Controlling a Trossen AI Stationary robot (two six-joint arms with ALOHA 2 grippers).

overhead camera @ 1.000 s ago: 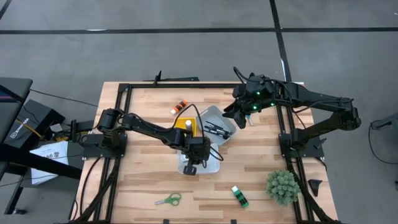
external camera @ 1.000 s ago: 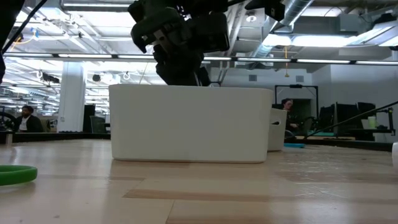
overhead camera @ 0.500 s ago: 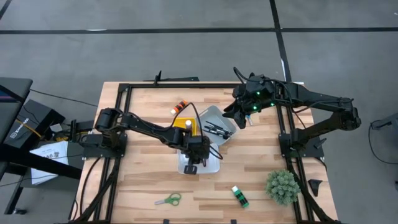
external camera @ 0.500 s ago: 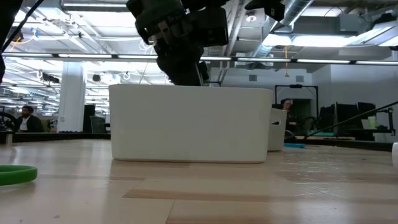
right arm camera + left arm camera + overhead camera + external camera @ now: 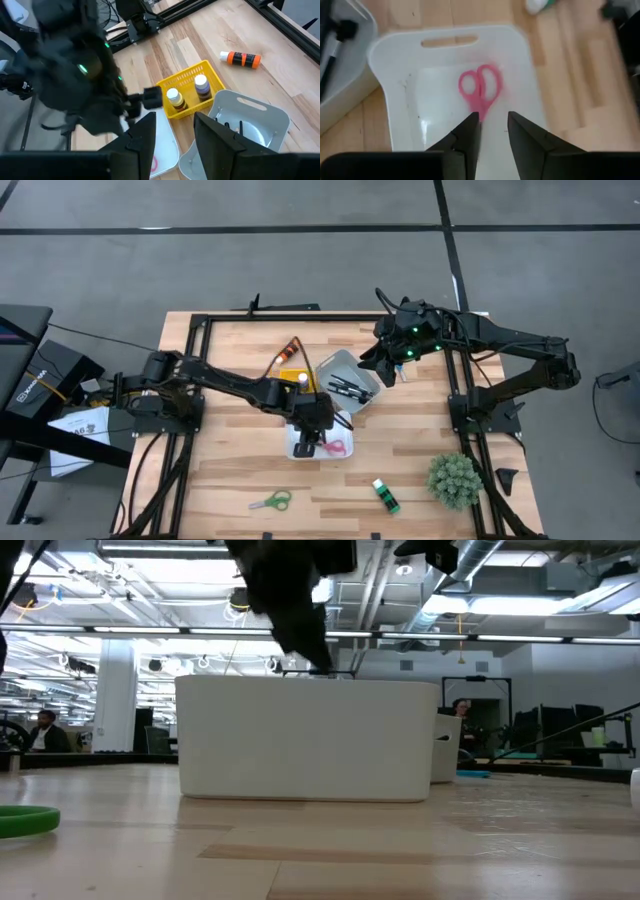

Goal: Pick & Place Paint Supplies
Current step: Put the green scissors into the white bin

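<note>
Sorting: my left gripper hangs over the white bin, jaws apart, pink scissors lying inside
Waiting: my right gripper just right of the table's middle, jaws apart, empty

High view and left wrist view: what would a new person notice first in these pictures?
The pink scissors lie flat inside the white bin at the table's middle, and the left gripper hangs open just above them. Beside this bin stands a yellow basket with two paint bottles upright in it. The right gripper waits above the table just right of its middle.
</note>
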